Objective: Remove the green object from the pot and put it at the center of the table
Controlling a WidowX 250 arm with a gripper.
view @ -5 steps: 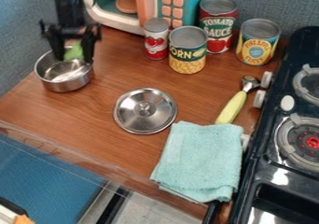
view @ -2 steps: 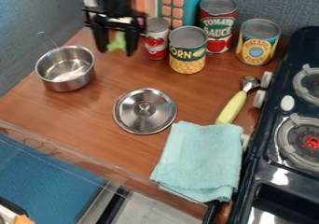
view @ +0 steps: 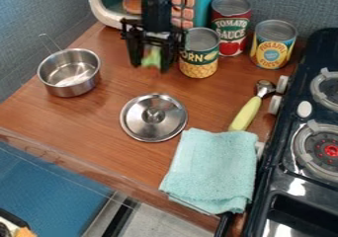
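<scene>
Above the bench (view: pixel 99 115): gripper (view: pixel 151 65) is hanging, jaws are clamping the green object (view: pixel 151 58)
Saucepan (view: pixel 70 85): is standing apart (shiny lid (view: pixel 153 125) lying near towel (view: pixel 211 169))

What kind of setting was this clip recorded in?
It looks like a toy kitchen set up in a room: a small play microwave at the back, a stove on the right, and food cans on a wooden counter.
</scene>
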